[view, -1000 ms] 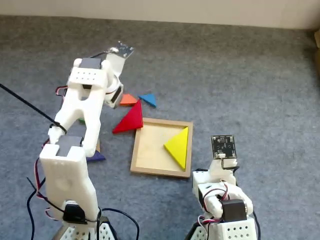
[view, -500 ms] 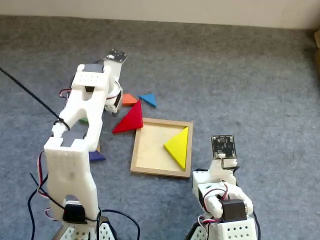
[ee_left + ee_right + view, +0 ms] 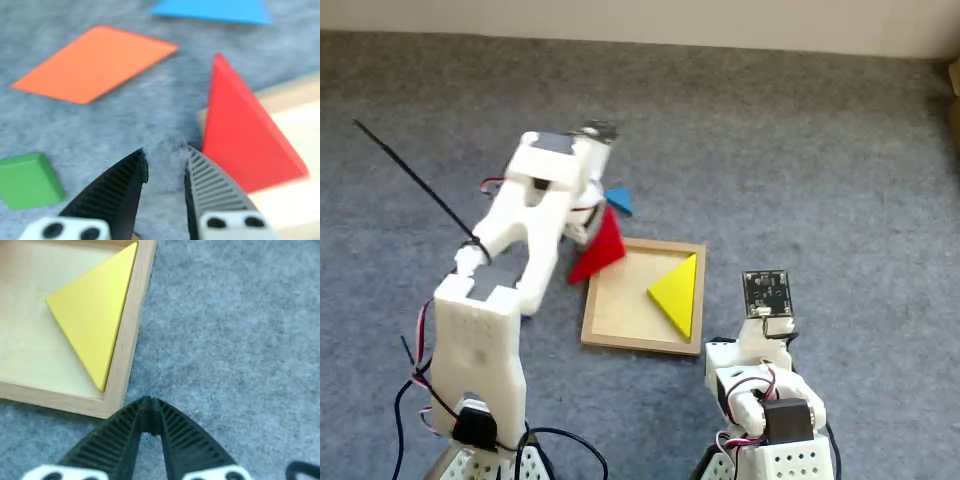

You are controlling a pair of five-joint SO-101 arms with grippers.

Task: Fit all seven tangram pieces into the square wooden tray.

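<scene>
On the grey surface, the wooden tray (image 3: 620,343) holds a yellow triangle (image 3: 677,292) against its right side in the high view. A red triangle (image 3: 602,245) lies across the tray's far left corner. The left jaws sit just beside it, slightly spread around bare surface. The right jaws, pressed together, hover near the tray's near right corner. An orange piece (image 3: 95,62), a blue triangle (image 3: 619,199) and a green piece (image 3: 27,181) lie outside.

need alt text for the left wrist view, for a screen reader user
The left gripper, fingers slightly apart and holding nothing, sits low over grey carpet beside a red triangle that overlaps the corner of the wooden tray. An orange parallelogram, a blue triangle and a green piece lie on the carpet nearby.
</scene>
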